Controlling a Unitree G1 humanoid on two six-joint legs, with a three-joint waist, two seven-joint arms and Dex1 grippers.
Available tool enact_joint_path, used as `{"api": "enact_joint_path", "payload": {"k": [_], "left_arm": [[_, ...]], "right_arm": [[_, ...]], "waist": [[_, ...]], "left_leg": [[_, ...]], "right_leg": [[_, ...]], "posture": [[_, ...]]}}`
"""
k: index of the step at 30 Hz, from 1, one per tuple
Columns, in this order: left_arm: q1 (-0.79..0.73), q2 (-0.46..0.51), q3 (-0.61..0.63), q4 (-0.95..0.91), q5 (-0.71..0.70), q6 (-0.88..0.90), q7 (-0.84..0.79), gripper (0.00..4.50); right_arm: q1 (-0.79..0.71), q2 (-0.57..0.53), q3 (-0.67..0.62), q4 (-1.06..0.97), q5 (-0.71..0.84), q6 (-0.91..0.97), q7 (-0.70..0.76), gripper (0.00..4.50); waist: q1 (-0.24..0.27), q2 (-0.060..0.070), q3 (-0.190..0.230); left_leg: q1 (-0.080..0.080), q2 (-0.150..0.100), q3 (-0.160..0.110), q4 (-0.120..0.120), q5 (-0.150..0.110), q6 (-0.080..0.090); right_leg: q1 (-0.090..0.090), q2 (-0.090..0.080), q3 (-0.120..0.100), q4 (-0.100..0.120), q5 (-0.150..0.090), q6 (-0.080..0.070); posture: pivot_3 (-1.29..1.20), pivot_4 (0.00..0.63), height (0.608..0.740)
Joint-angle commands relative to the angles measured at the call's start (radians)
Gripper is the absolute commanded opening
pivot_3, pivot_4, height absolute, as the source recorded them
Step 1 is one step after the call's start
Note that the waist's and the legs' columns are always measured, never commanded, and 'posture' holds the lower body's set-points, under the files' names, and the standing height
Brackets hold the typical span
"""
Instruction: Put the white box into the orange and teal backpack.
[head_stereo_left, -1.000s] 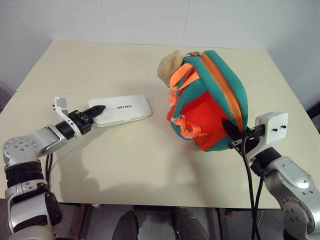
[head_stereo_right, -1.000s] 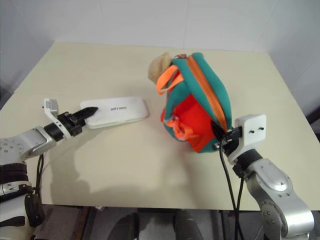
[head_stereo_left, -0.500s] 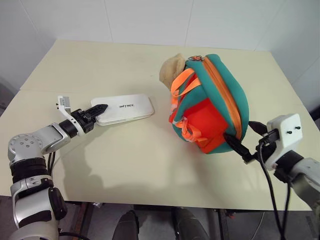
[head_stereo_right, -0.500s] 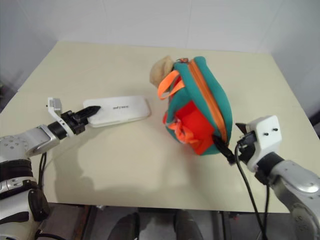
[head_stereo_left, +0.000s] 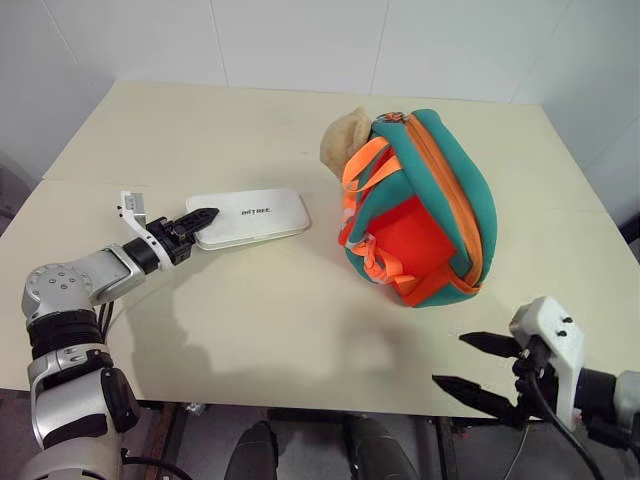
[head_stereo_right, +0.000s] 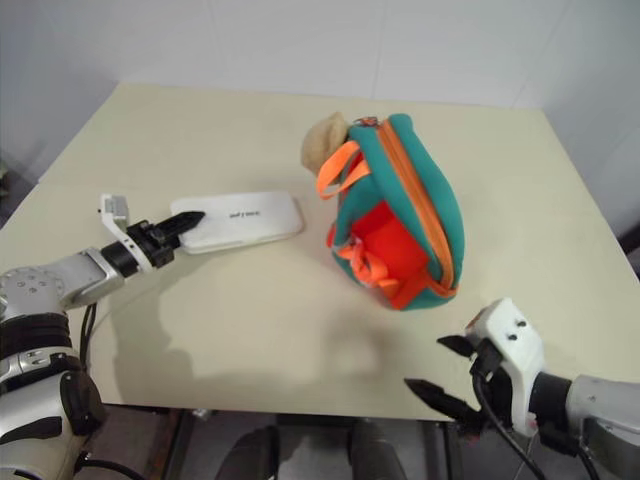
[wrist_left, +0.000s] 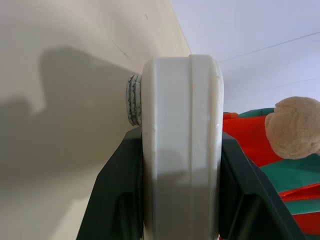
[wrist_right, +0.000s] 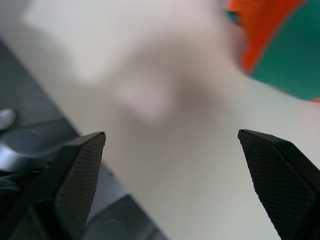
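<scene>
1. Your left hand (head_stereo_left: 198, 217) sits at the left middle of the left eye view, clamped on the short end of the white box (head_stereo_left: 250, 216). One black finger lies on top of the lid, and the left wrist view shows the box edge (wrist_left: 181, 145) squeezed between both fingers.
2. The white box lies flat on the table (head_stereo_left: 200, 130), just left of centre in the frame, dark lettering facing up. There's a clear gap between it and the bag.
3. The orange and teal backpack (head_stereo_left: 420, 205) is right of centre in the upper half of the frame, lying on its side with the orange zipper trim running over the top and the orange straps bunched on the side facing the box.
4. The beige plush piece (head_stereo_left: 346, 138) pokes out at the backpack's upper left corner (it's also in the left wrist view, past the box).
5. Your right hand (head_stereo_left: 475, 368) is down at the lower right of the frame by the table's near edge, fingers spread wide apart with nothing between them. It's well apart from the backpack.
6. The right wrist view has both fingers (wrist_right: 80, 175) far apart over the table edge, with a blurry bit of backpack (wrist_right: 285, 45) beyond them.
</scene>
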Motion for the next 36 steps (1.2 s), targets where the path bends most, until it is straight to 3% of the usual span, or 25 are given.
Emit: {"api": "enact_joint_path", "payload": {"k": [1,8,14,20,36], "left_arm": [[-0.011,0.008,0.040,-0.033,-0.005,0.016,-0.017,1.33],[0.021,-0.002,0.110,-0.096,-0.031,0.058,0.024,1.33],[0.046,-0.056,0.227,-0.178,-0.115,0.091,0.107,1.33],[0.071,-0.118,0.316,-0.270,-0.261,0.116,0.197,1.33],[0.181,-0.158,0.266,-0.393,-0.462,0.067,0.357,1.33]], "right_arm": [[-0.089,0.026,0.089,-0.028,0.059,-0.089,-0.073,4.50],[-0.421,0.209,0.449,0.084,-0.218,-0.223,-0.253,4.50],[-0.549,0.377,0.617,0.185,-0.424,-0.294,-0.354,4.50],[-0.612,0.502,0.688,0.276,-0.580,-0.380,-0.388,4.50],[-0.743,0.697,0.758,0.494,-0.794,-0.555,-0.331,4.50]], "waist": [[-0.003,0.000,0.000],[-0.013,-0.001,0.000],[-0.011,-0.001,0.000],[-0.009,-0.001,0.000],[-0.017,-0.001,0.000]], "left_leg": [[0.000,0.000,0.000,0.000,0.000,0.000],[0.000,0.000,0.000,0.000,0.001,0.000],[-0.004,0.001,-0.001,-0.001,0.001,0.000],[-0.010,0.001,-0.002,0.005,0.001,0.000],[-0.009,0.000,-0.002,0.014,0.003,0.000]], "right_leg": [[0.000,0.000,0.000,0.000,0.000,0.000],[-0.001,0.000,0.000,-0.001,0.001,0.000],[-0.005,0.000,-0.001,0.001,0.001,-0.001],[-0.010,-0.001,-0.001,0.007,0.001,0.000],[-0.010,0.000,0.000,0.016,0.004,0.001]], "posture": [[0.00,0.150,0.740],[0.00,0.150,0.740],[0.00,0.150,0.740],[0.00,0.150,0.740],[0.00,0.150,0.740]]}}
